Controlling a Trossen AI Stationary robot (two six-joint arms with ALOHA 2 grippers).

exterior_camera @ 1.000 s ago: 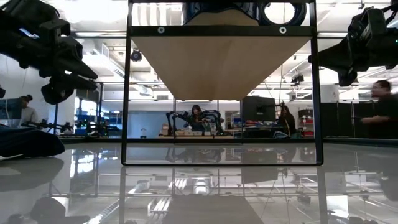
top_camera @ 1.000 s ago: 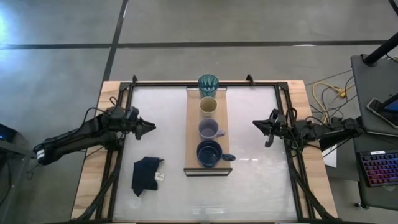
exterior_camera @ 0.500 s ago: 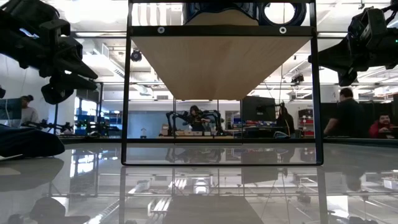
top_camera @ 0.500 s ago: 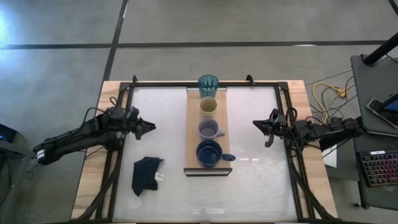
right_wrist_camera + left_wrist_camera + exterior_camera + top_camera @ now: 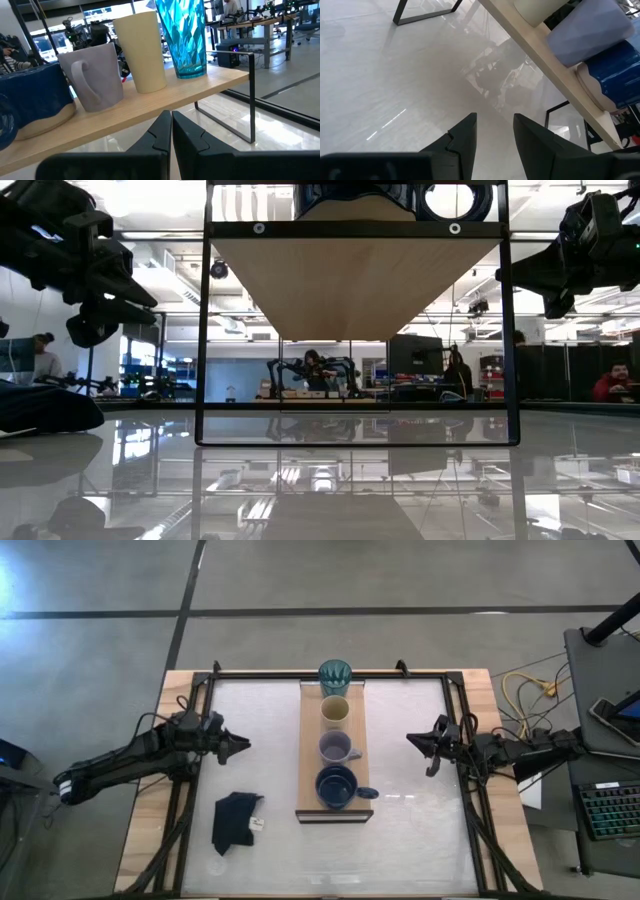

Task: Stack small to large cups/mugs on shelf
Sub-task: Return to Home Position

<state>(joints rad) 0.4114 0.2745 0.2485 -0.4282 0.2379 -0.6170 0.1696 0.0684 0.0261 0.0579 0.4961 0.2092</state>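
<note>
All four cups stand upright in one row on the shelf (image 5: 307, 765). The teal tumbler (image 5: 335, 674) is at its far end, followed by the cream cup (image 5: 335, 711) and the lavender mug (image 5: 336, 747). The dark blue mug (image 5: 337, 786) is at the near end, by the dark front edge. Neighbours stand close, though from overhead I cannot say for sure whether any touch.

The left gripper (image 5: 240, 746) hangs off the shelf's left side, well apart from it and level with the lavender mug. Its fingers (image 5: 461, 141) are parted with nothing between them. The right gripper (image 5: 412, 740) hangs off the shelf's right side, also well clear, its fingers pressed together and empty.

The placing looks done, so only the retreat is left. To do it well, each arm should draw outward from the shelf rather than across it. Each should also hold its height so that no finger dips toward the shelf's black legs (image 5: 203, 330). The left arm should pass above the black cloth (image 5: 235, 821), which lies off the shelf's near left corner, not drag through it. Slow, even motion seems wise, because the tall tumbler would likely be the first to tip if the board were knocked.
</note>
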